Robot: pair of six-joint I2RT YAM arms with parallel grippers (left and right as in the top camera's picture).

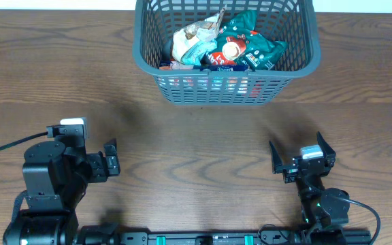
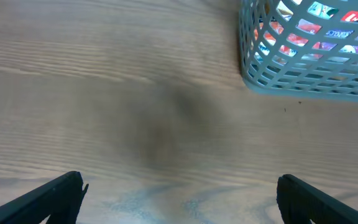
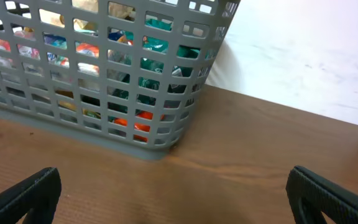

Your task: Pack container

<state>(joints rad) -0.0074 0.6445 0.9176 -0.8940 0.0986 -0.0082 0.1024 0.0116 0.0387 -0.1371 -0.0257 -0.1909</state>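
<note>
The dark grey lattice container (image 1: 152,67) stands at the far middle of the table, filled with snack packets (image 1: 240,44) in green, red, white and tan. It also shows in the left wrist view (image 2: 303,81) at the upper right and in the right wrist view (image 3: 104,127) at the upper left. My left gripper (image 1: 110,161) is open and empty near the front left; its fingers frame bare wood (image 2: 179,199). My right gripper (image 1: 302,155) is open and empty near the front right, well short of the container (image 3: 173,196).
The wooden table (image 1: 203,143) stretches between the grippers and the container. A white wall or surface (image 3: 303,56) lies beyond the table's far edge. A black cable (image 1: 5,146) runs off to the left from the left arm.
</note>
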